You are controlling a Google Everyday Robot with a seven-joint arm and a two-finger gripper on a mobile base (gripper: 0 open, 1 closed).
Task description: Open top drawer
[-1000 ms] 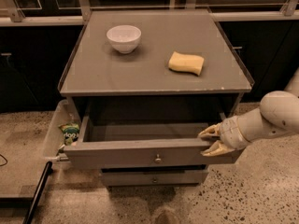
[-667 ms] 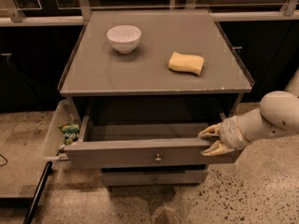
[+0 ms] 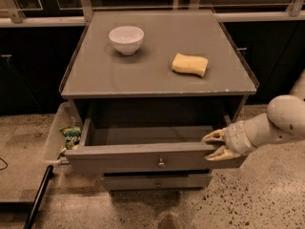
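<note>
Grey cabinet (image 3: 157,78), top drawer (image 3: 119,159) open, jaws spread at right end

- The wide grey top drawer (image 3: 143,159) stands out; its plain inside lies reachable from above.
- The cream gripper (image 3: 213,146) sits at its front's right end, blocking that corner.
- White round bowl (image 3: 126,38) and yellow sponge (image 3: 189,64) stand well apart on the grey desk (image 3: 119,82).

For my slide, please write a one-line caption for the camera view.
The gripper is at the right end of the open top drawer; a white bowl and a yellow sponge sit on the cabinet top.
</note>
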